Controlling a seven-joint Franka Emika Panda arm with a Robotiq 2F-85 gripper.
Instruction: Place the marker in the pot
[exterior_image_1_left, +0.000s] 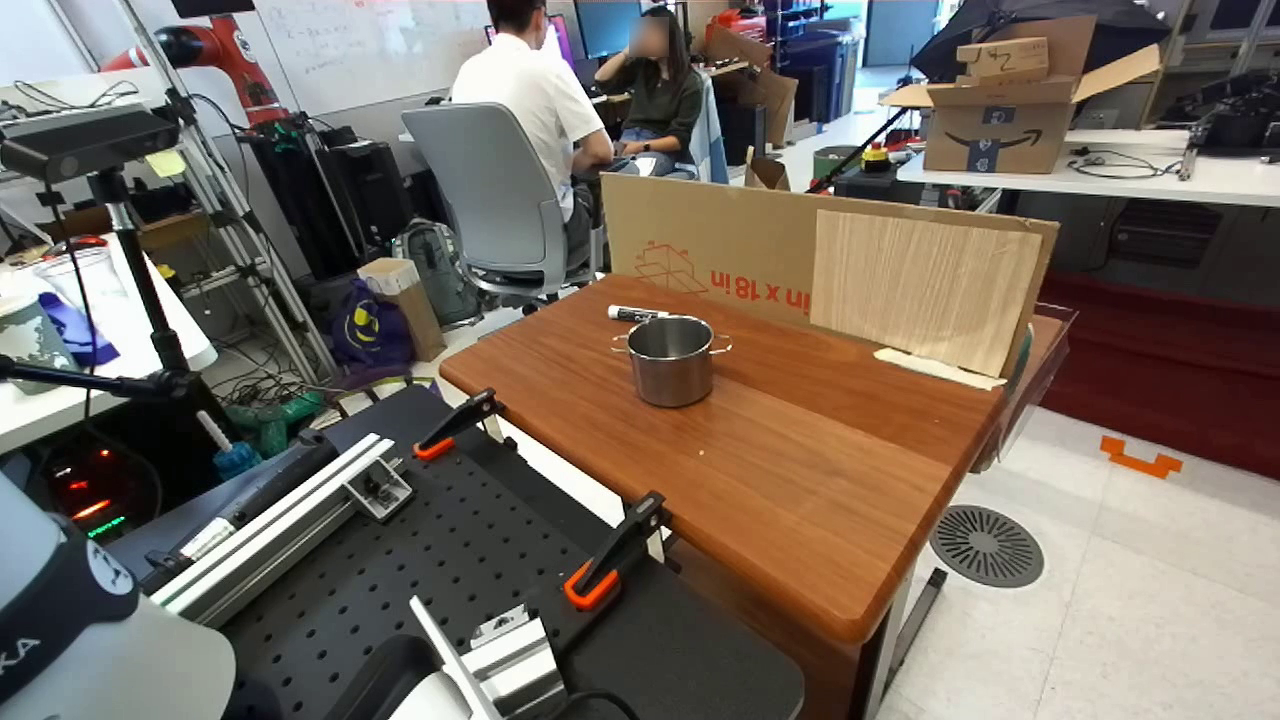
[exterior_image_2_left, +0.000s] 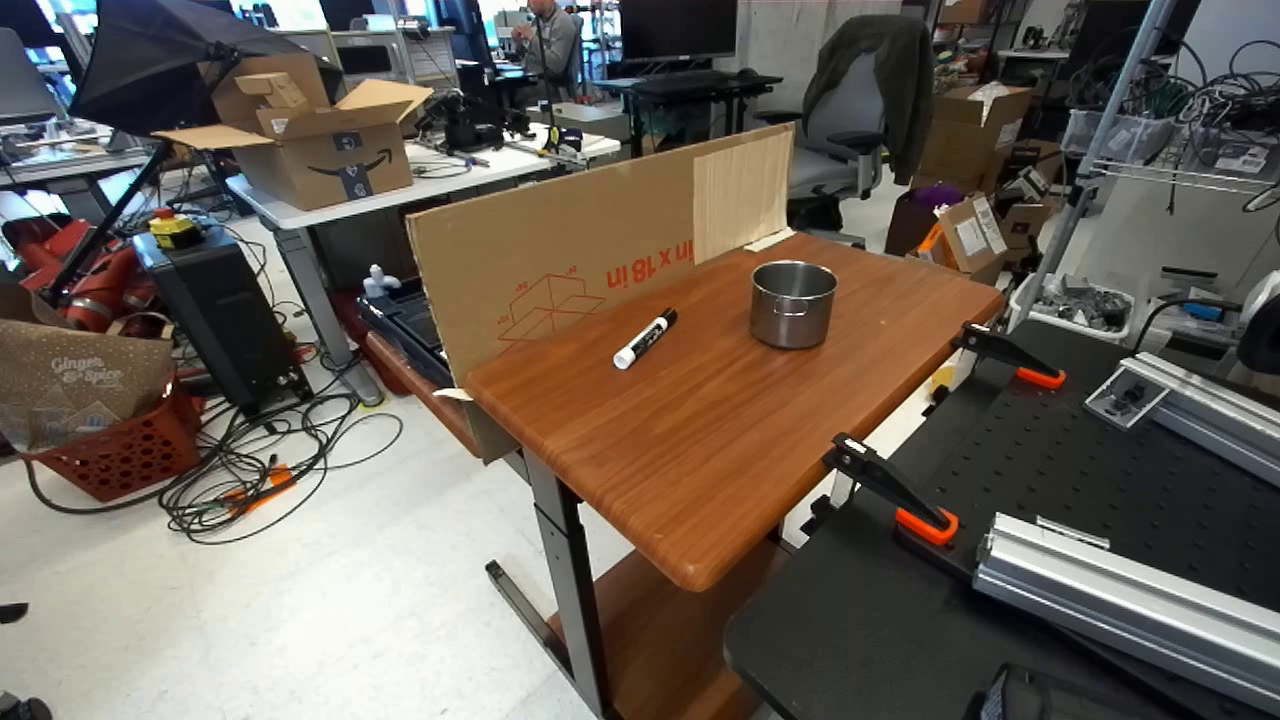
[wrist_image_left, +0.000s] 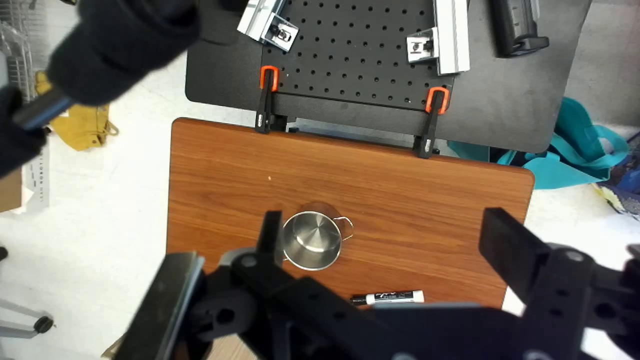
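Note:
The marker is white with a black label and black cap. It lies flat on the brown wooden table in both exterior views, marker (exterior_image_1_left: 634, 314) and marker (exterior_image_2_left: 645, 339), and low in the wrist view, marker (wrist_image_left: 394, 297). The shiny steel pot stands upright beside the marker, apart from it: pot (exterior_image_1_left: 672, 372), pot (exterior_image_2_left: 792, 312), pot (wrist_image_left: 312, 240). The pot looks empty inside in the wrist view. My gripper (wrist_image_left: 384, 232) is wide open and empty, high above the table. Its left finger overlaps the pot's edge in that view. The gripper is out of both exterior views.
A cardboard panel (exterior_image_2_left: 560, 250) stands along the table's far edge. Two black and orange clamps, such as the clamp (exterior_image_1_left: 618, 550), sit between the wooden table (exterior_image_1_left: 800, 480) and the black perforated board (exterior_image_1_left: 470, 540). A metal rail (exterior_image_1_left: 290, 530) lies on the board.

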